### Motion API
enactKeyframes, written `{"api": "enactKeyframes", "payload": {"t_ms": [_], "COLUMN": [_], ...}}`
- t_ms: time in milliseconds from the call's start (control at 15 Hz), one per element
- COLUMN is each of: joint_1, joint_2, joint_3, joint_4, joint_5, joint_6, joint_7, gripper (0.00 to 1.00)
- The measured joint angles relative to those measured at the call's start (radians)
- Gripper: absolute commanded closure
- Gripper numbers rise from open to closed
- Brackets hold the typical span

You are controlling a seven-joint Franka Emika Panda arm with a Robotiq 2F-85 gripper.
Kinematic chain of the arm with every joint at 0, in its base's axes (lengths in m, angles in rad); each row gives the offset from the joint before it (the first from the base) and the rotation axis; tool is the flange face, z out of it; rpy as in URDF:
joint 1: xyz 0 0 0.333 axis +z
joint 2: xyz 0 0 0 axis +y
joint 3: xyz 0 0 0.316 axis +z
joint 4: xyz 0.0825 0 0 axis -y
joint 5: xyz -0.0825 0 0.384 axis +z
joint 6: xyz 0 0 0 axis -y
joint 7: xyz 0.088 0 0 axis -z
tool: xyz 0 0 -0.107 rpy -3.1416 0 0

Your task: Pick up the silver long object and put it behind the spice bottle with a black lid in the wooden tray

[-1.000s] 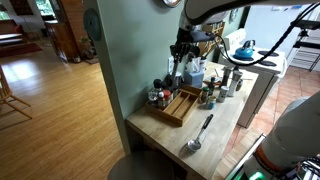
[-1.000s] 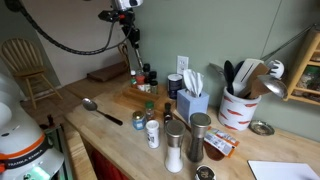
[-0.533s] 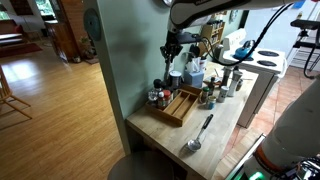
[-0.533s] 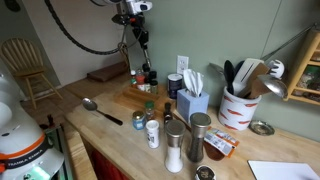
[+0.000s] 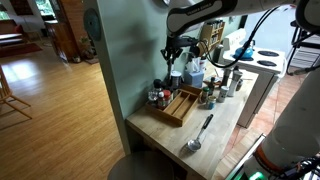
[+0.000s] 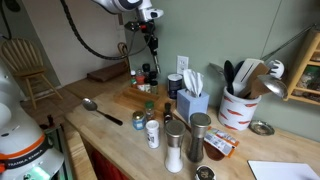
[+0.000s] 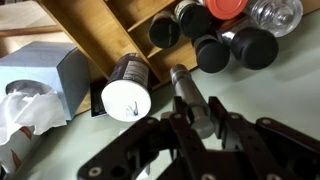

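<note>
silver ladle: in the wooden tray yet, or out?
Out. The silver ladle lies flat on the pale counter near its front edge, apart from the wooden tray.

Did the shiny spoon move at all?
No. The silver spoon lies in the same spot on the counter, beside the wooden tray with the same gap between them as a second ago.
</note>
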Motion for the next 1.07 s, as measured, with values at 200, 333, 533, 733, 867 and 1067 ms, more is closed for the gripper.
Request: {"api": "enactKeyframes", "payload": {"t_ms": [200,333,533,733,867,1067], "joint_1": [-0.003,-0.004,-0.005,-0.008,-0.010,-0.012], "joint_2": [0.040,0.061,0.078,0.081,0.082,0.083], "joint_3": [-0.017,-0.026,-0.036,-0.044,-0.049,-0.050], "joint_4": [0.004,0.002,-0.018,-0.046,-0.065,-0.098], "joint_5": [0.005,0.016,0.050,0.086,0.106,0.129], "joint_6": [0.009,0.029,0.076,0.102,0.106,0.127], "joint_7": [0.000,-0.005,-0.030,-0.063,-0.083,-0.113], "gripper": [0.93,0.93,0.93,0.93,0.93,0.93]}}
